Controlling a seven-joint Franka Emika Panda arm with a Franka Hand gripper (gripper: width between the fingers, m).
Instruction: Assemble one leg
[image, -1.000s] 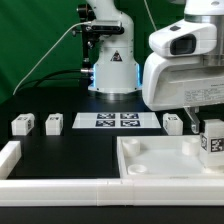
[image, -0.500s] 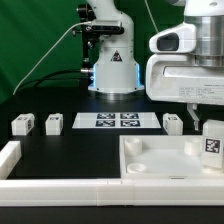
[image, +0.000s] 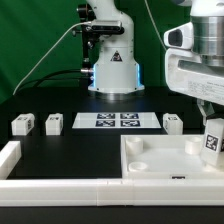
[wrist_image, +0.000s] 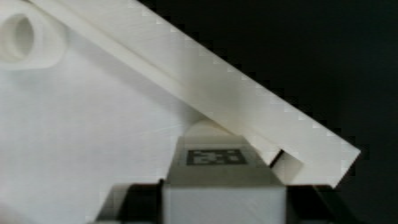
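My gripper (image: 212, 122) is shut on a leg (image: 212, 140), a small white block with a black-and-white marker on its face. It holds the leg upright over the right part of the large white tray-like part (image: 150, 158), near its right edge. In the wrist view the leg (wrist_image: 221, 160) sits between the dark fingers (wrist_image: 146, 205), above the tray's floor (wrist_image: 89, 140) and beside its raised rim (wrist_image: 214, 70). A round corner socket (wrist_image: 22, 42) shows at the edge. Three more legs lie on the table: two at the exterior view's left (image: 20, 125) (image: 54, 124) and one (image: 172, 122) right of the marker board.
The marker board (image: 118, 121) lies flat in the middle of the black table. The robot base (image: 112, 60) stands behind it. A white wall (image: 60, 188) runs along the front edge and the exterior view's left side (image: 8, 155).
The gripper with the leg has moved toward the exterior view's right, closer to the tray's right edge. The other legs have not moved.
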